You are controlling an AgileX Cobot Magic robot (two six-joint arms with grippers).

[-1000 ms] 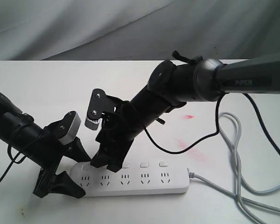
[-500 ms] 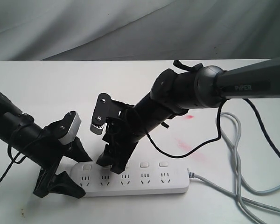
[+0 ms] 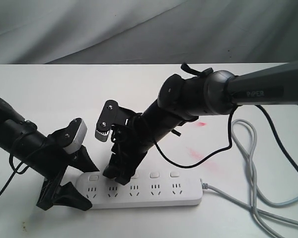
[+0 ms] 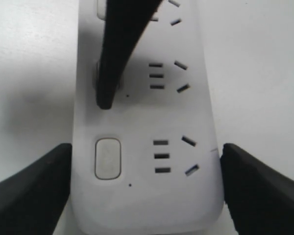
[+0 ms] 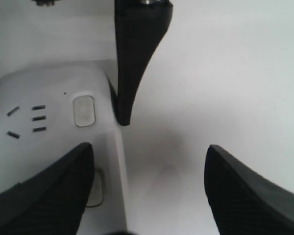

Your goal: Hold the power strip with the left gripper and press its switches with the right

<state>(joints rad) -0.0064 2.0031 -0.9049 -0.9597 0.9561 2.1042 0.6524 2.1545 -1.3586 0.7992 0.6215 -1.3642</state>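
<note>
The white power strip (image 3: pixel 154 196) lies along the near side of the table, its grey cord (image 3: pixel 248 204) running off right. My left gripper (image 3: pixel 89 188) is shut on its left end. In the left wrist view both fingers (image 4: pixel 32 193) press the sides of the power strip (image 4: pixel 147 205) beside the first switch (image 4: pixel 108 158). My right gripper (image 3: pixel 117 175) is open. One of its fingers (image 4: pixel 118 44) comes down on the second switch, mostly hiding it; the other hangs over bare table (image 5: pixel 255 196). The third switch is partly hidden too; the other switches (image 3: pixel 152 175) show uncovered.
The grey cord loops widely at the right (image 3: pixel 248 144), crossed by a black cable (image 3: pixel 208 151) hanging from the right arm. Red smears (image 3: pixel 203 161) mark the white table behind the strip. A grey cloth (image 3: pixel 139 29) hangs behind the table.
My right gripper has shifted slightly right along the switch row and sunk a little toward the strip. The left gripper and the strip have not moved.
</note>
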